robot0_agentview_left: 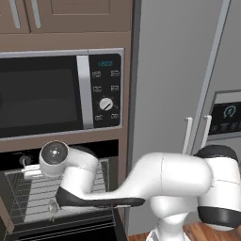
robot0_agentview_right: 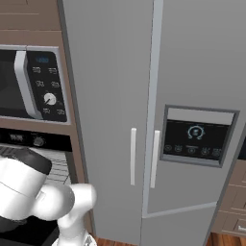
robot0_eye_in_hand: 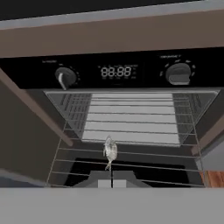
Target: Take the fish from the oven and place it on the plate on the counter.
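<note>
The oven [robot0_eye_in_hand: 116, 72] stands open, with two knobs and a digital display above its cavity. The fish [robot0_eye_in_hand: 110, 151], small and silvery-grey, sits over the front of the wire rack [robot0_eye_in_hand: 131, 127]. It lies clear of the tips of my gripper [robot0_eye_in_hand: 111, 177], which is shut on nothing. In the left base view the fish [robot0_agentview_left: 52, 210] shows just below my wrist, near the rack's front left. The plate and the counter are out of view.
A microwave [robot0_agentview_left: 47, 94] is built in directly above the oven. A tall grey fridge [robot0_agentview_right: 144, 120] with two handles and a display panel stands to the right. The lowered oven door [robot0_agentview_left: 70, 230] juts out below the rack. My arm [robot0_agentview_left: 164, 181] reaches in from the right.
</note>
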